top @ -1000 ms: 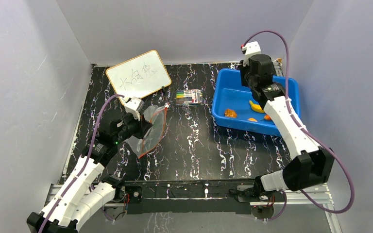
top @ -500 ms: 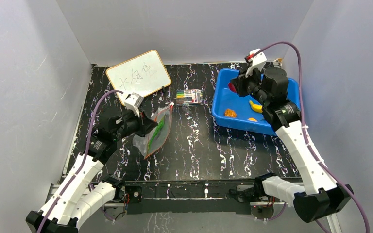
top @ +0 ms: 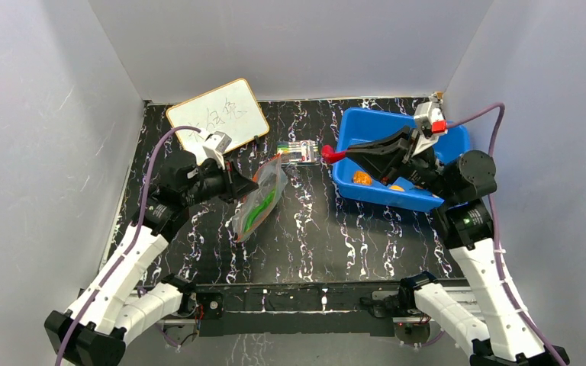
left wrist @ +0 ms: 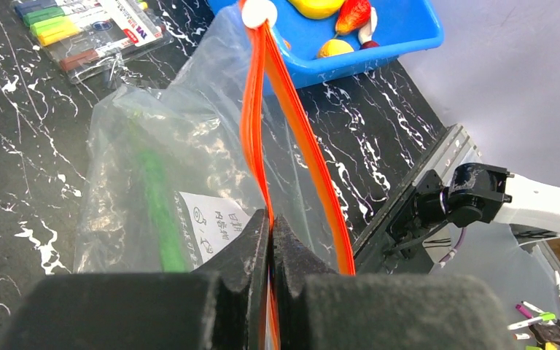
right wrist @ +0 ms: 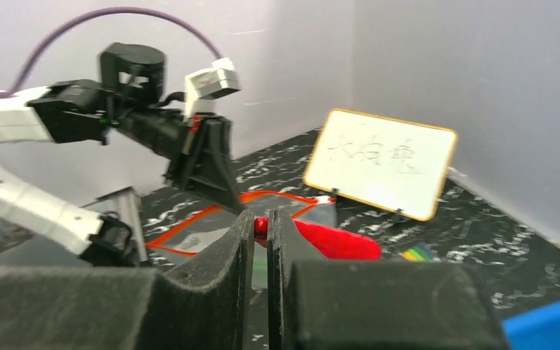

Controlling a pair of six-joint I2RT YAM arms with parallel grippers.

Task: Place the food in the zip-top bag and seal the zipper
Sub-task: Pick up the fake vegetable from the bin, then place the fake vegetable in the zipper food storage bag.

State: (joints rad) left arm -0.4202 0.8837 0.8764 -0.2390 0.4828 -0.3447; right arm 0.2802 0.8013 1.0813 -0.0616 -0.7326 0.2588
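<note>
One piece, the green pepper (top: 256,213), is bagged; my left claw (left wrist: 270,219) pinches the zip-top bag (top: 272,184) left of the blue tub (top: 381,197), my right claw (right wrist: 260,219) grips the red chili (right wrist: 335,240) (more food (top: 362,178) in tub, zipper (left wrist: 251,109) open).

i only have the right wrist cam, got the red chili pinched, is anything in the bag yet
Observer: Yes. The left wrist view shows a green pepper lying inside the zip-top bag.
Operator: is the left arm holding the mouth properly
Observer: The left gripper is shut on one side of the zipper. The other orange side bows away from it, so the mouth stands open.
Operator: whats in the tub to fetch next
Observer: A banana, a strawberry and an orange fruit lie in the blue tub.
</note>
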